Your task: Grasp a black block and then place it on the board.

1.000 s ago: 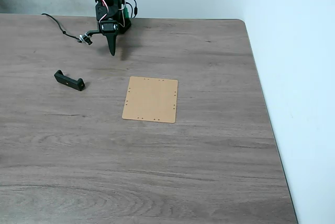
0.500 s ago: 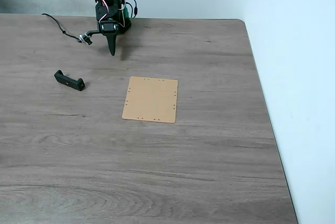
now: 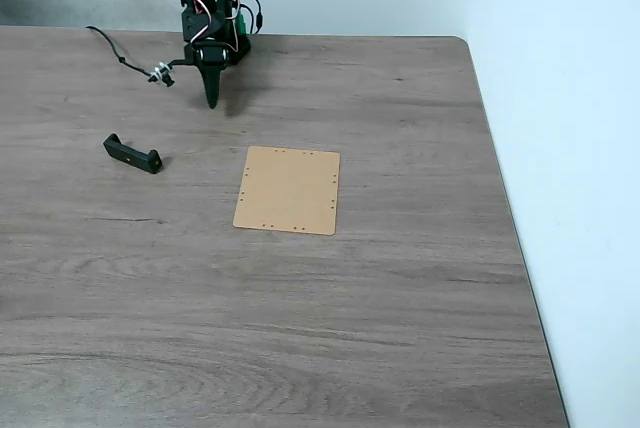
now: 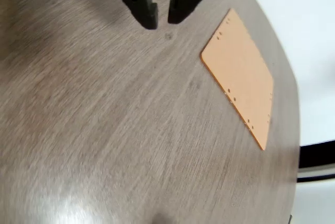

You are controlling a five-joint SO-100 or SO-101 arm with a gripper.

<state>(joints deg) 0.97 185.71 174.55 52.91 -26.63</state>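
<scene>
Wood-grain counter (image 3: 400,298): claw (image 4: 163,19), narrowly parted and empty, poised far from black block (image 3: 132,154), with board (image 3: 288,189) awaiting it.

Gripper (image 4: 163,19) ajar, board (image 4: 239,75) nearby

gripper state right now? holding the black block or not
Gripper: open by a narrow gap in the wrist view, holding nothing. The black block lies on the table, apart from it.
</scene>
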